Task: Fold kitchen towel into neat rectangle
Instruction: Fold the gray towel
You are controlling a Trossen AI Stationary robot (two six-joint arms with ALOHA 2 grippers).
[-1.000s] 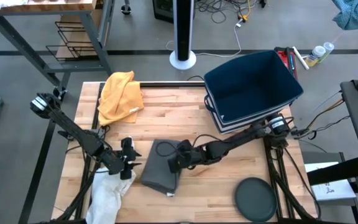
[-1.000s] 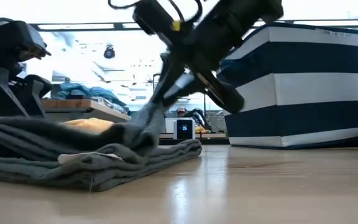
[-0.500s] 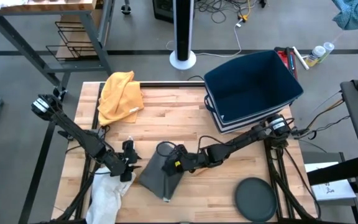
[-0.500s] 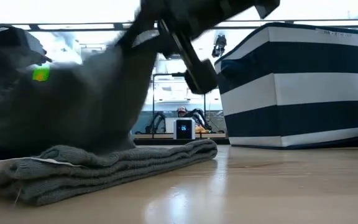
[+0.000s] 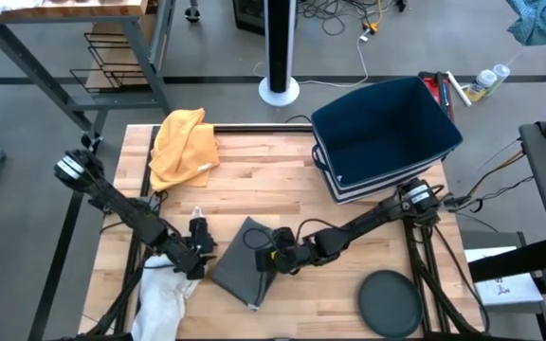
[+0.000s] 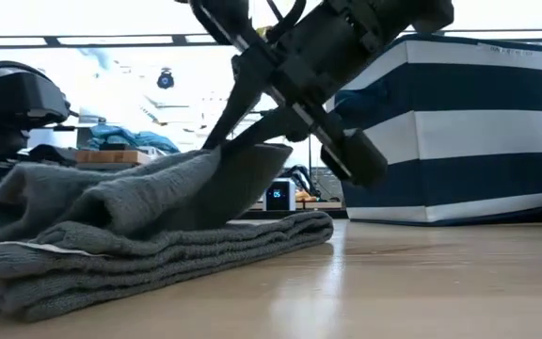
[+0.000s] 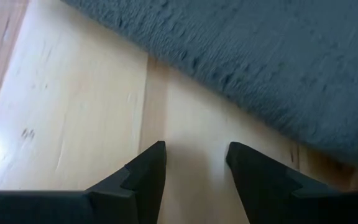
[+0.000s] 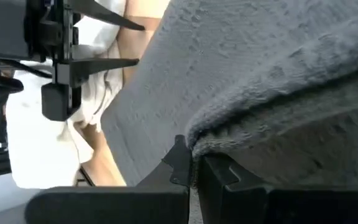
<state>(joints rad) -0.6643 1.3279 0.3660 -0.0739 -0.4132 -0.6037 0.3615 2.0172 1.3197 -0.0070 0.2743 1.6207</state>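
Two dark grippers work a soft, limp grey terry kitchen towel [image 5: 245, 260] lying part-folded at the table's front centre: the right gripper [image 5: 271, 258] pinches a lifted fold, best taken by its edge, while the left gripper [image 5: 197, 248] waits just beside, fingers apart and empty.

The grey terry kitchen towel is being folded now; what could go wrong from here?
1. The right gripper pinches only an edge of the grey terry kitchen towel; it may slip out, undoing the fold.
2. The open left gripper sits beside the towel, not holding it, so the lower layers may drag along the wooden table.
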